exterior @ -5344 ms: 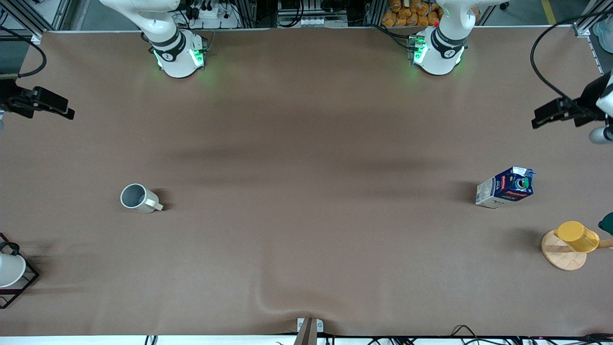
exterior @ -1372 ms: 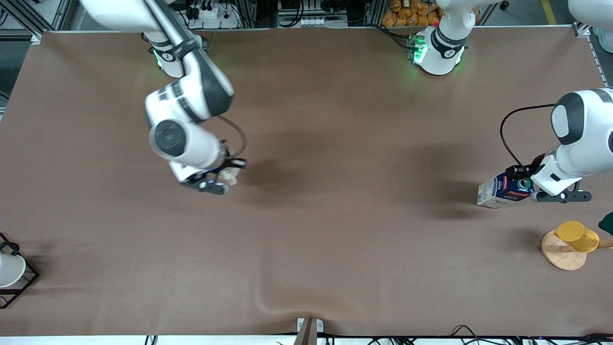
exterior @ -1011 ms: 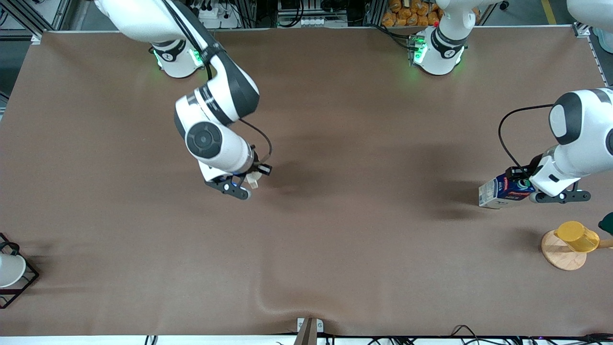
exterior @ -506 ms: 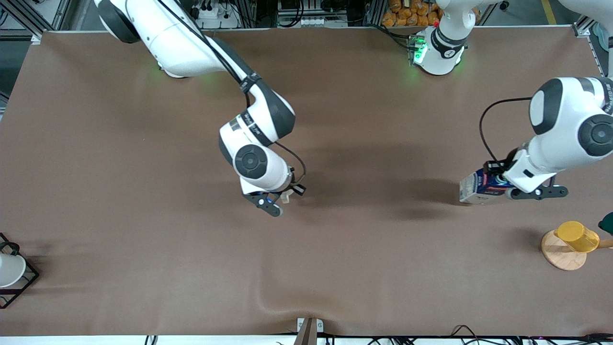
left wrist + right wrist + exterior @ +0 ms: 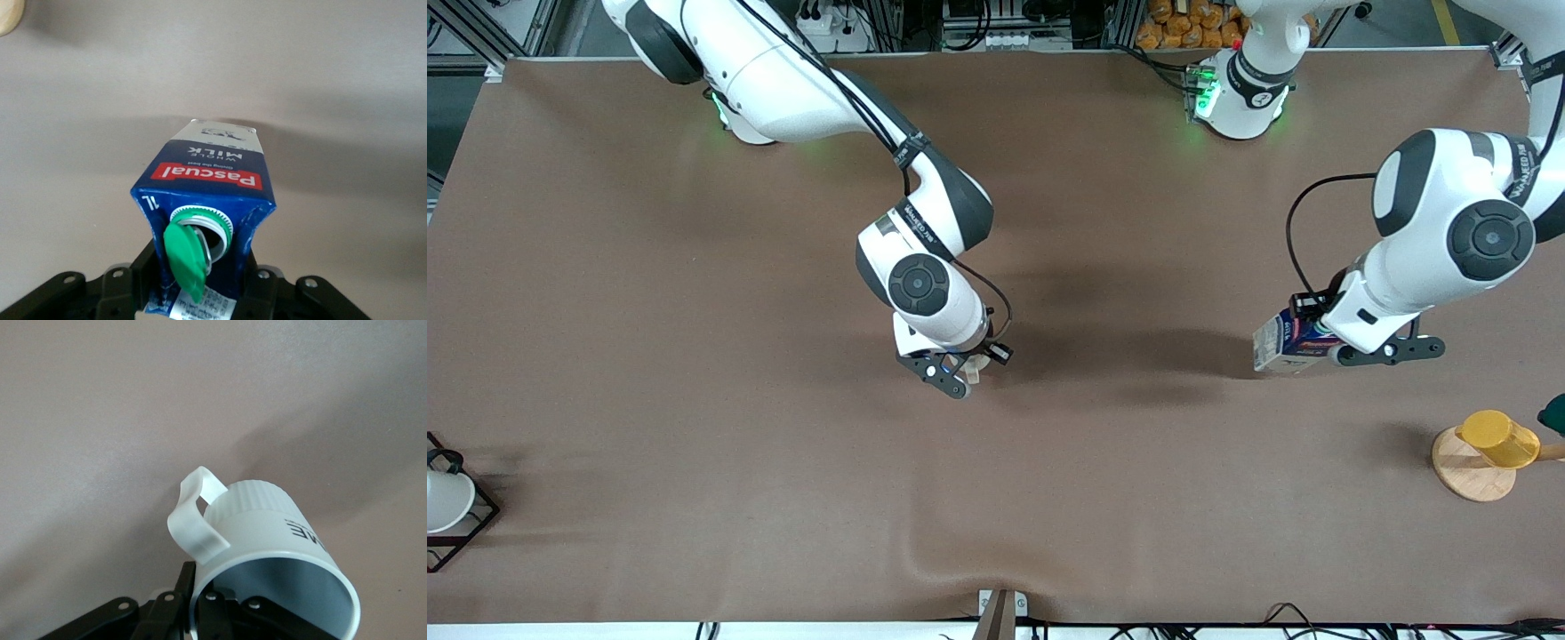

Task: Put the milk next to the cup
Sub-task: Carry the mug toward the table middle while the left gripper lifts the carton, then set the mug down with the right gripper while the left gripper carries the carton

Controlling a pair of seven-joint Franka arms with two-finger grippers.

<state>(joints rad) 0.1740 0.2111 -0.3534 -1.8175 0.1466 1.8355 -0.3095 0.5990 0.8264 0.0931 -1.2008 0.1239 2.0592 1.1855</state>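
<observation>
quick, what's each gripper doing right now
Left gripper: shut on the milk, over the table's left-arm end.
Right gripper: shut on the cup, over mid-table.

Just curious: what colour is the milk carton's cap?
Green, on the milk; clearest in the left wrist view.

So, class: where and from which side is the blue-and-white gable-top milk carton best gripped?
Probably at the top, from above, with the fingers across the gable beside the green cap. The blue-and-white gable-top milk carton is narrow there, and the left gripper holds it that way over the brown table. The right gripper holds the white ribbed ceramic mug by its rim.
</observation>
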